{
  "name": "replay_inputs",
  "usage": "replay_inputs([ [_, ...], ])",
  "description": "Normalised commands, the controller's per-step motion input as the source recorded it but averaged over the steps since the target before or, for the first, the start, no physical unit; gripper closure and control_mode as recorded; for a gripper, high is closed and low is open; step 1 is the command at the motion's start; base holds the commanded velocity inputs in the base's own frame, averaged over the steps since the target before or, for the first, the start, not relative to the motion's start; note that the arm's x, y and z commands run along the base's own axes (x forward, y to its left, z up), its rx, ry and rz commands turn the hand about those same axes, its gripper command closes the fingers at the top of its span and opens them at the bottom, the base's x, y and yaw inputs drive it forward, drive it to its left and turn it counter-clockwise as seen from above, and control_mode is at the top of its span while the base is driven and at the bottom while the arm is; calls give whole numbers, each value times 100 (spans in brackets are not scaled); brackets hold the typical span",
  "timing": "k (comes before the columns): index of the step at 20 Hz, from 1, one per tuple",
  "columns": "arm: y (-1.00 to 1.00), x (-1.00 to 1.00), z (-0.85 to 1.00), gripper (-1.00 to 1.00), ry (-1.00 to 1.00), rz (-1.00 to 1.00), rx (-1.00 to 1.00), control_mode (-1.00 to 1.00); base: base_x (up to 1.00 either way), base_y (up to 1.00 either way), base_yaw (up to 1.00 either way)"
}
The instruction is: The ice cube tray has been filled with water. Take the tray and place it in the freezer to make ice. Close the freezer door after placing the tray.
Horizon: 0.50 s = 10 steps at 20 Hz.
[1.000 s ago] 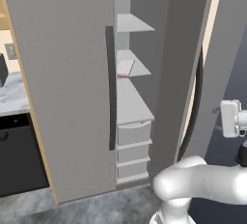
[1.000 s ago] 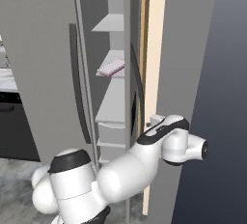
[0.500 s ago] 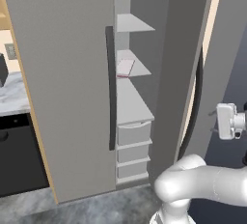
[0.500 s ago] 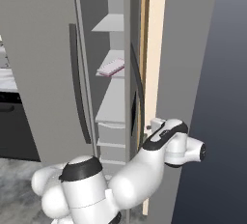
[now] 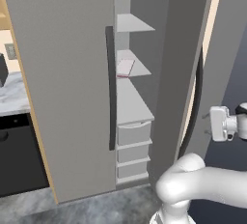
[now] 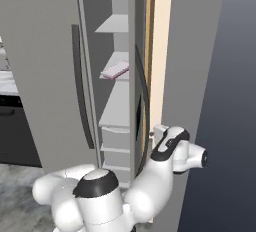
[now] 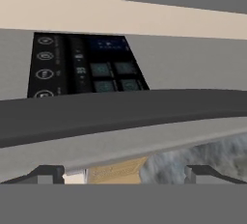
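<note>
The pale pink ice cube tray (image 5: 125,67) (image 6: 116,69) lies flat on a middle white shelf inside the open freezer (image 5: 131,97) (image 6: 117,106). The freezer door (image 5: 181,63) (image 6: 142,41) stands swung out, its long black curved handle (image 5: 195,107) (image 6: 145,101) (image 7: 120,112) facing my hand. My gripper (image 5: 210,124) (image 6: 153,133) (image 7: 125,174) is open, level with the lower part of that handle. In the hand view its fingertips (image 7: 48,175) stand wide apart below the handle, and the black dispenser panel (image 7: 82,68) shows behind it. Nothing is held.
The wider plain grey door (image 5: 62,73) (image 6: 40,66) with its own black handle (image 5: 111,88) is shut to the left. A beige cabinet side panel (image 6: 159,51) and a dark wall (image 6: 220,101) bound the right. A counter with a dark appliance (image 5: 14,165) lies far left.
My hand has crept a little left toward the freezer door's handle, and the elbow has shifted. The tray and the door have not moved; the jaws stay open.
</note>
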Motion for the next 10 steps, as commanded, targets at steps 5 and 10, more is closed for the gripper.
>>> replay_inputs([
  [5, 2, 1, -11, -100, 0, 0, 0, -100, 0, 0, 0],
  [10, 0, 0, -7, -100, 0, 0, 0, -100, 0, 0, 0],
])
